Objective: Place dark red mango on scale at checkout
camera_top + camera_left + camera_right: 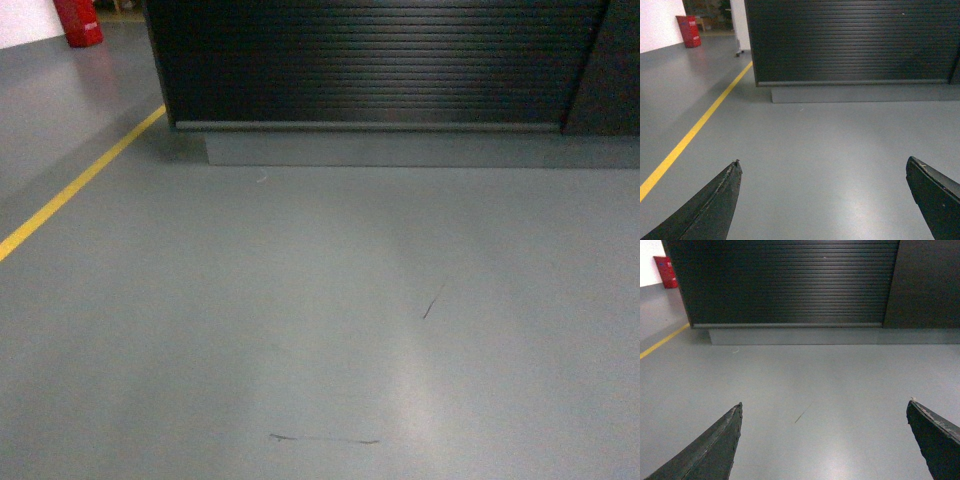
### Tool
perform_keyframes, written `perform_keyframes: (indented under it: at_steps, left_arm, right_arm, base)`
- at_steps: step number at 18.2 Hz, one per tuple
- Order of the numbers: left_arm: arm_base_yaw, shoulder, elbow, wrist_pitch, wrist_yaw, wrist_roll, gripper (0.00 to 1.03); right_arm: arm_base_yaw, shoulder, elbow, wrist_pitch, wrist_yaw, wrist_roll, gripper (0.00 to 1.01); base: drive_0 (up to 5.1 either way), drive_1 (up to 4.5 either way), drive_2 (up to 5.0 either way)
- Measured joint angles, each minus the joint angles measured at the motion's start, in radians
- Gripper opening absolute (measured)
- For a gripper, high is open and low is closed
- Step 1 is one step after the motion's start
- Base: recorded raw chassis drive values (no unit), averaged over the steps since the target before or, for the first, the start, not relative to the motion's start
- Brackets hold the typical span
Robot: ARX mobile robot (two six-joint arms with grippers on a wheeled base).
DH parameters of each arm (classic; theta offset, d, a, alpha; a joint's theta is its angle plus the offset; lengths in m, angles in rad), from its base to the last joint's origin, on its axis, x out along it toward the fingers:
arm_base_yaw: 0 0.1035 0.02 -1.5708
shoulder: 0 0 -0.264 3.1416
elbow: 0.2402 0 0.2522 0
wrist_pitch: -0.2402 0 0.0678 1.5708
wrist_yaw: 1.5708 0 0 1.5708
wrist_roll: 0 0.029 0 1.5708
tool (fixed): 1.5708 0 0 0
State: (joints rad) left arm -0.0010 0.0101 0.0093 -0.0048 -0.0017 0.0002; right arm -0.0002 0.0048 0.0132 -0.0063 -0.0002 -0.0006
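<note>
The checkout (370,60) shows only as a dark counter front with horizontal ribs, across the top of the head view, and again in the left wrist view (850,42) and the right wrist view (790,282). Its top is out of view. The dark red mango and the scale are out of view. My left gripper (823,161) is open over bare grey floor, with nothing between its black fingers (715,205). My right gripper (825,402) is open too, its fingers (935,440) wide apart and empty. Neither gripper appears in the head view.
A grey plinth (400,150) runs under the counter front. A yellow floor line (70,190) slants along the left. A red box (78,22) stands far left by a white wall. A plain dark panel (925,285) adjoins the ribbed front on the right.
</note>
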Motion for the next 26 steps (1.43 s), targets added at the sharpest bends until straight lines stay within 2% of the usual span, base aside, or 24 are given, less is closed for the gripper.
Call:
perform_keyframes:
  at_steps: [26]
  left_arm:
    - [0.000, 0.000, 0.000, 0.001, 0.001, 0.000, 0.98]
  right_arm:
    - [0.000, 0.000, 0.000, 0.003, 0.000, 0.000, 0.98]
  base:
    - [0.0, 4.23, -4.2]
